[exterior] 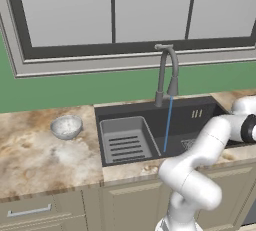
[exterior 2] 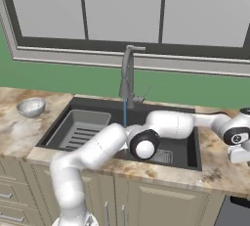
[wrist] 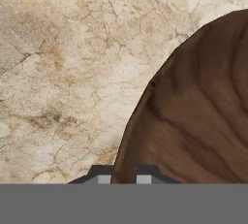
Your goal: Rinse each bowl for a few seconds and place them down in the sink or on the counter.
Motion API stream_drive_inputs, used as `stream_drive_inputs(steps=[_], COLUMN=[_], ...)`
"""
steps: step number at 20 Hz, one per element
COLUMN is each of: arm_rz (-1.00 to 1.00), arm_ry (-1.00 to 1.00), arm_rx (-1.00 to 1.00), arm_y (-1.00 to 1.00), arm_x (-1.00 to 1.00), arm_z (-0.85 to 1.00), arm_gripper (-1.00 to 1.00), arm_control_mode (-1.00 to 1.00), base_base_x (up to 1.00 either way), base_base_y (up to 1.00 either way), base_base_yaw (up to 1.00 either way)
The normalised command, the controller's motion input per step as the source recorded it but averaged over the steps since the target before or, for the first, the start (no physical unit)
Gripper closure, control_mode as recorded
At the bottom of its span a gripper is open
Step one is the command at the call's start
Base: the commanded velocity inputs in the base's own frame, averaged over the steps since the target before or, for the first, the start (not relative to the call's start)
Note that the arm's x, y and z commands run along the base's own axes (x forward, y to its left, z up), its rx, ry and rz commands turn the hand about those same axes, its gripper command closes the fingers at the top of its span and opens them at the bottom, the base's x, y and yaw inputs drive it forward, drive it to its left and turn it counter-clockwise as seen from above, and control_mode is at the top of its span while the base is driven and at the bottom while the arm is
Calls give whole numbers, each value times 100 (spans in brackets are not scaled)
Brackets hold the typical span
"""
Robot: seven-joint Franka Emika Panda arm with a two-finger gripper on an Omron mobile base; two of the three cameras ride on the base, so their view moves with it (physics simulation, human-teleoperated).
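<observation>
- The counter is beige-and-brown marbled stone, running to both sides of a dark sink beneath a wide window.
- The sink holds a grey slotted tray on its left side. A grey faucet stands behind it, and a thin blue stream of water falls into the basin.
- The white arm reaches across the front of the sink to the counter on the right.
- The brown bowl sits on the right-hand counter. In the hand view its wood-grained rim lies right at the fingertips.
- The grey bowl rests upright on the counter left of the sink, well apart from the arm.
- The claw is nearly closed, its two tips close together and straddling the brown bowl's rim. It looks like a pinch on the rim, though whether the grip is firm cannot be told.
- Judged step: grasping the brown bowl, the first to rinse; neither bowl is under the water yet.
- Next move calls for a secure pinch, a level lift clear of the counter, then a carry left to the stream without tipping or losing the bowl.
</observation>
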Motion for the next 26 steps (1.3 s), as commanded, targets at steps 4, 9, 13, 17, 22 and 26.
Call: stream_drive_inputs(steps=[4, 9, 13, 17, 22, 26], arm_rz=[-3, -1, 0, 11, 18, 22], arm_ry=[11, 8, 5, -4, -7, -11], arm_rx=[21, 12, 3, -1, -5, -11], arm_y=[31, 59, 87, 93, 85, 69], arm_x=[-62, -62, -60, -39, -29, -20], arm_z=[58, 46, 27, 18, 28, 45], arm_gripper=[100, 100, 100, 100, 100, 100], arm_control_mode=[-100, -100, -100, -100, -100, -100], base_base_x=[0, 0, 0, 0, 0, 0], base_base_y=[0, 0, 0, 0, 0, 0], base_base_yaw=[0, 0, 0, 0, 0, 0])
